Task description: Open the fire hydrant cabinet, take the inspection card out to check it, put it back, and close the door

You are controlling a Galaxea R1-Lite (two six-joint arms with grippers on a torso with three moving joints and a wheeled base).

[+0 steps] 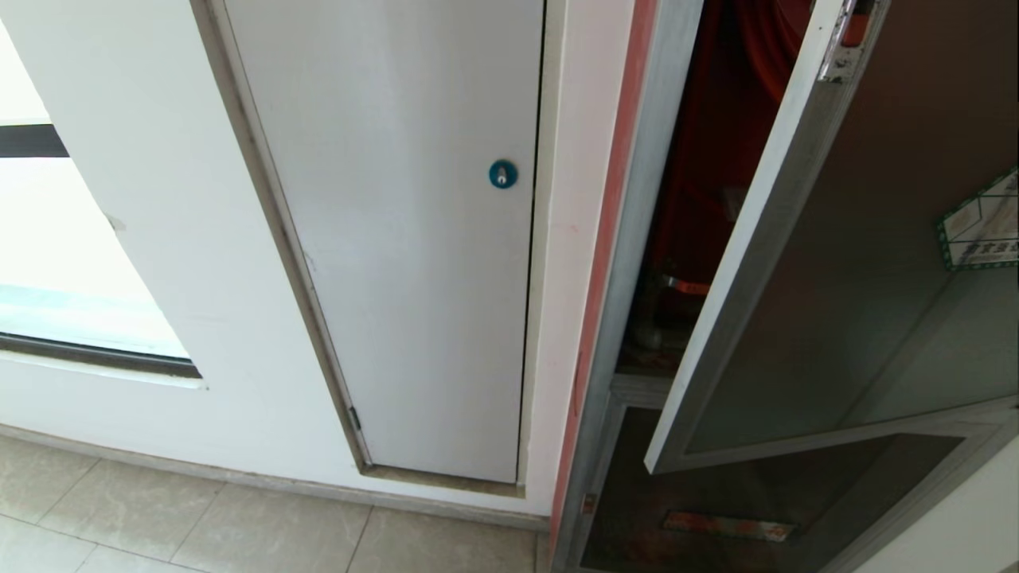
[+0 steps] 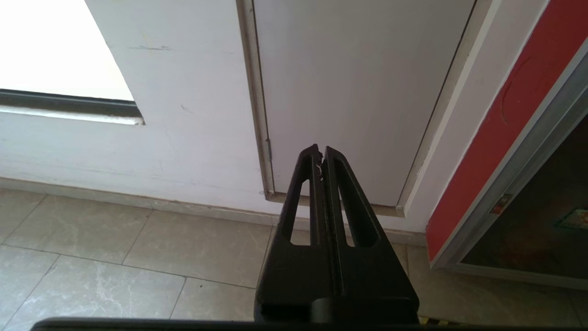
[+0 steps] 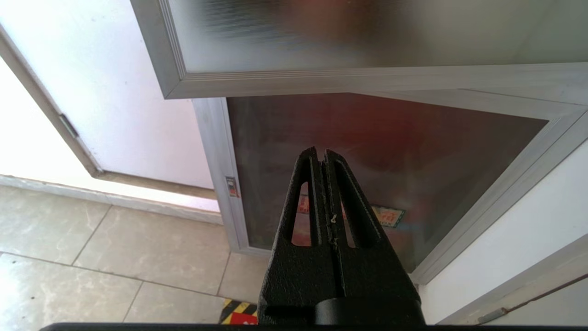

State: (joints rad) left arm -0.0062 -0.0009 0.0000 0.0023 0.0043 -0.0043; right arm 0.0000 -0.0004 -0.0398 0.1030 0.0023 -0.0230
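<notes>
The fire hydrant cabinet (image 1: 637,239) stands at the right of the head view, its red inside (image 1: 716,159) showing through a gap. The door (image 1: 836,302), dark glass in a grey frame with a green-bordered sticker (image 1: 983,223), hangs partly open, swung outward. Its bottom rail (image 3: 367,78) shows in the right wrist view. The inspection card is out of view. My right gripper (image 3: 320,151) is shut and empty, low below the door, facing the smaller dark glass panel (image 3: 390,138). Over by the white panel's foot, my left gripper (image 2: 320,149) is also shut and empty. Neither arm appears in the head view.
A plain white panel (image 1: 398,239) with a blue round lock (image 1: 502,173) fills the wall left of the cabinet. A bright window (image 1: 48,239) lies further left. Beige floor tiles (image 1: 239,533) run along the wall's foot. A yellow-black striped edge (image 3: 239,312) sits below the right gripper.
</notes>
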